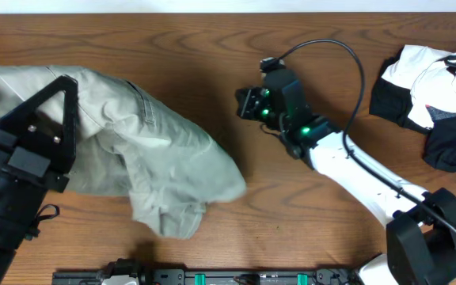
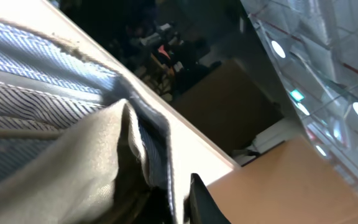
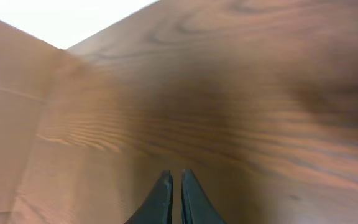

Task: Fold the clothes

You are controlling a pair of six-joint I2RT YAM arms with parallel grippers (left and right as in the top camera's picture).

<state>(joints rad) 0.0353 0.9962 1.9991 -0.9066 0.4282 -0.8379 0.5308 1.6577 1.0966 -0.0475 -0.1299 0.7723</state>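
The left gripper [image 2: 178, 203] has its fingers closed on a wrinkled khaki cotton garment [image 1: 157, 158], which hangs from them above the brown wooden table [image 1: 212, 47]. The right gripper [image 3: 174, 186], fingers closed and empty, hovers well clear of the cloth.

Overhead looks straight down on the table [image 1: 212, 55]. The left wrist camera sits against the clothes [image 2: 48, 180], tilted upward. The right wrist camera skims that table low.

Left arm [image 1: 22, 158] raised, left claw [image 2: 182, 202] pinched on the clothes [image 1: 157, 150]; right arm [image 1: 362, 170] stretched out, right claw [image 3: 174, 196] closed.
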